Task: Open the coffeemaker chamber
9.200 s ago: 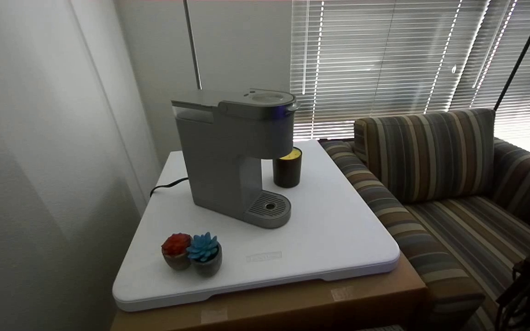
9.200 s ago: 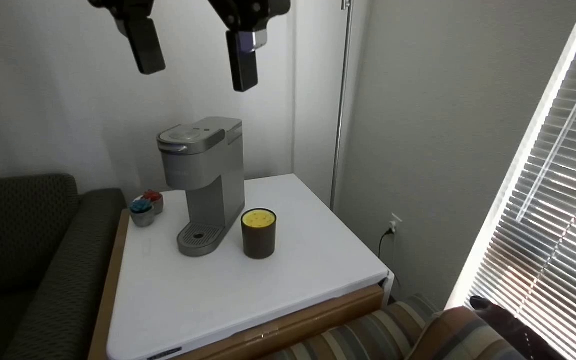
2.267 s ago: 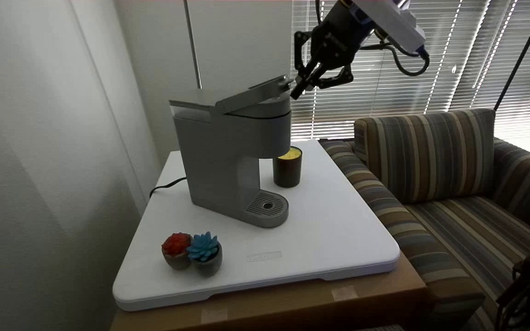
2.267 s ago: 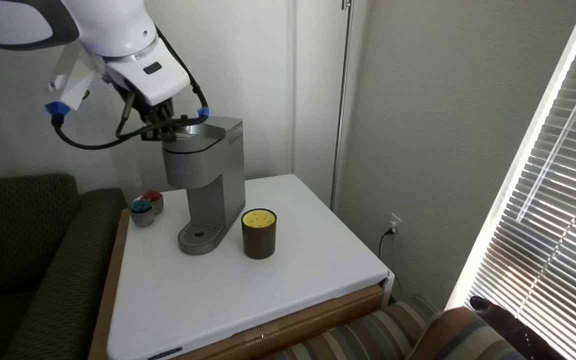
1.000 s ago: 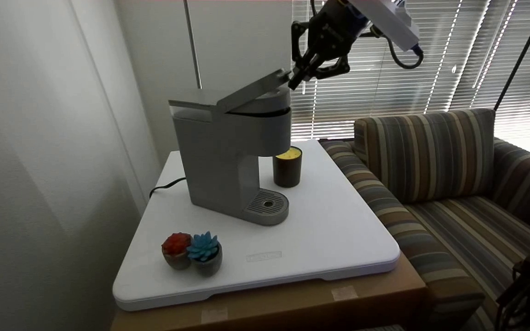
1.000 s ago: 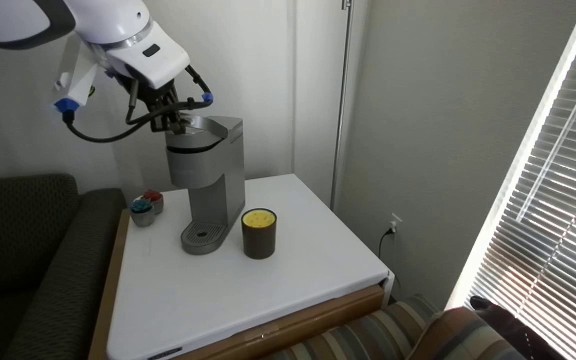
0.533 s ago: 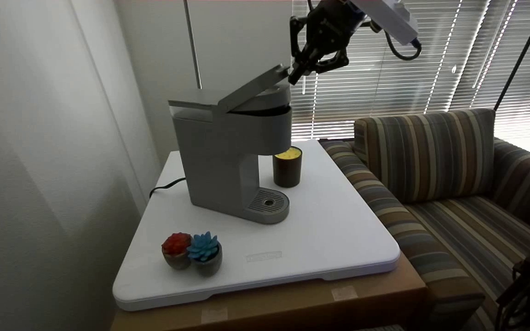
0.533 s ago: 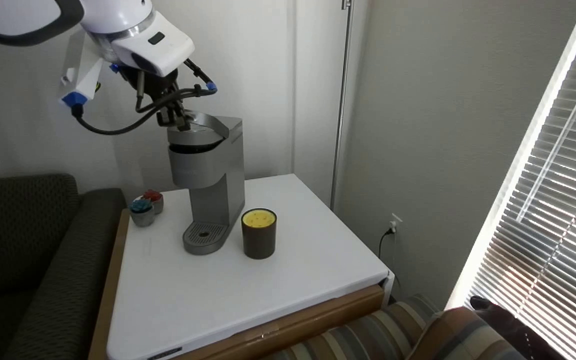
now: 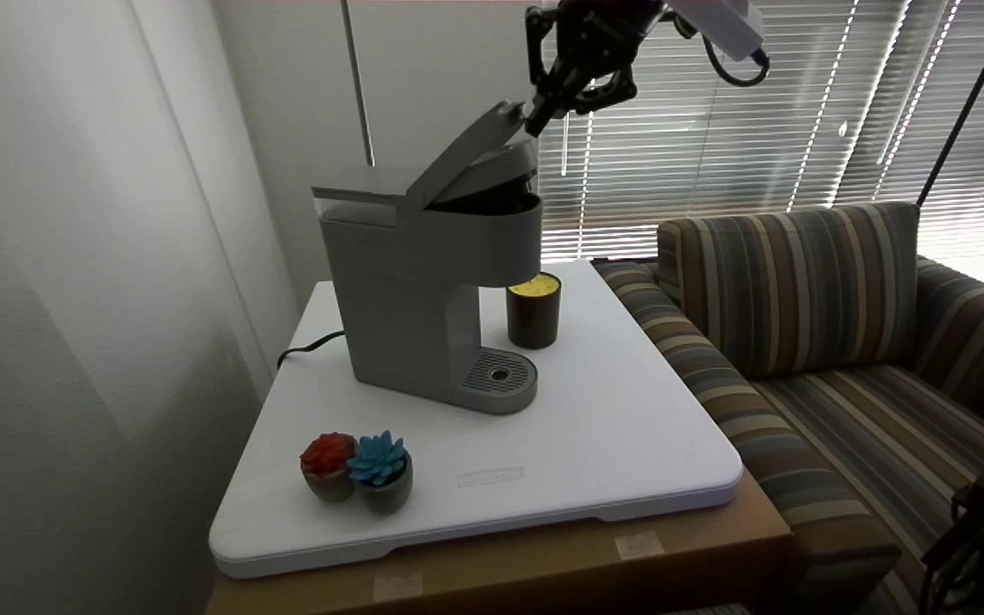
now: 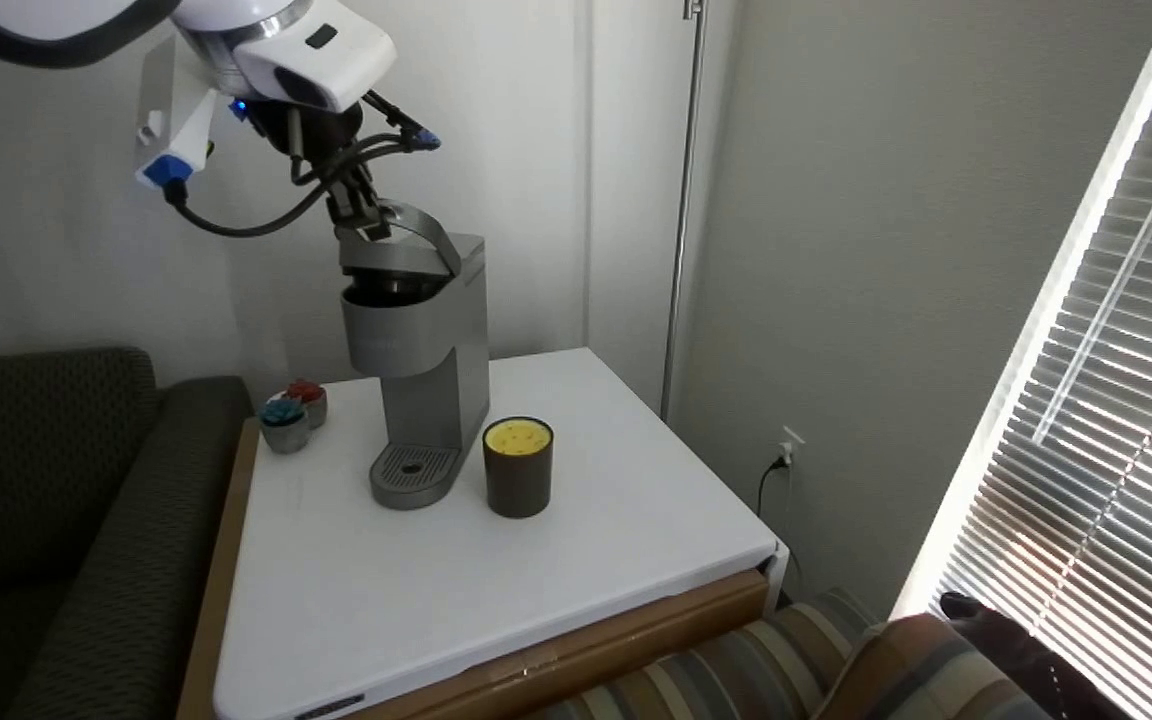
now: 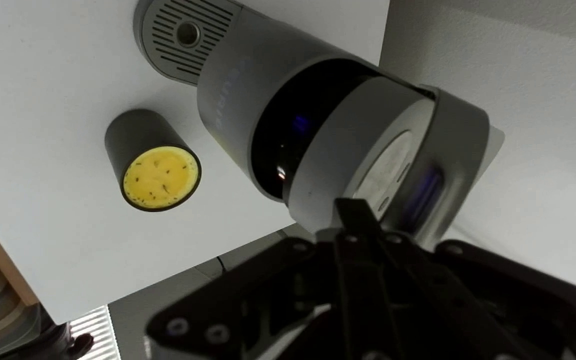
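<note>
The grey coffeemaker (image 9: 411,299) stands upright on the white tabletop. Its chamber (image 10: 391,258) is partly raised: the lid handle (image 9: 471,149) slants up and back. Beneath the lifted head (image 11: 350,142) a dark cavity (image 11: 308,115) gapes at the front. My gripper (image 9: 535,130) is at the handle's front end, above the head, its black fingers together with nothing between them. In the wrist view the gripper (image 11: 355,204) overlaps the head's rim and the handle's near end. Whether the fingertips touch the handle is hard to tell.
A dark cylinder with a yellow top (image 10: 518,470) stands beside the coffeemaker. Two small potted succulents, red (image 9: 328,461) and blue (image 9: 379,470), sit on its other side. A striped armchair (image 9: 791,299) adjoins the table (image 9: 594,444). A wall (image 9: 159,299) rises behind the machine.
Over the last second the gripper has risen and moved slightly toward the machine's back. The lid has tilted higher and the dark gap has widened. Several seconds earlier the lid lay flat.
</note>
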Controlling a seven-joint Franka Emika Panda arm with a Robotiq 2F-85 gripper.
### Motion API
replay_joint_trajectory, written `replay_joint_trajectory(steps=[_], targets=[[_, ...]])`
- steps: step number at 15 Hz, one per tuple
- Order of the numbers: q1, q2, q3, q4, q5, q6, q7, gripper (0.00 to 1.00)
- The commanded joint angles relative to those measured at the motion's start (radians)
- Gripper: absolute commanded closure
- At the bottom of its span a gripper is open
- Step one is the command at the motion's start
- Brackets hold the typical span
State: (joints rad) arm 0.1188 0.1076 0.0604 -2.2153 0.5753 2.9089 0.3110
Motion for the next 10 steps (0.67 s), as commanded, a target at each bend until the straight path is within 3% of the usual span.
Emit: replay_joint_trajectory(steps=[1, 10], targets=[[-0.018, -0.005, 0.005, 0.032, -0.050, -0.008, 0.026, 1.00], [-0.013, -0.003, 0.006, 0.064, -0.118, -0.008, 0.051, 1.00]])
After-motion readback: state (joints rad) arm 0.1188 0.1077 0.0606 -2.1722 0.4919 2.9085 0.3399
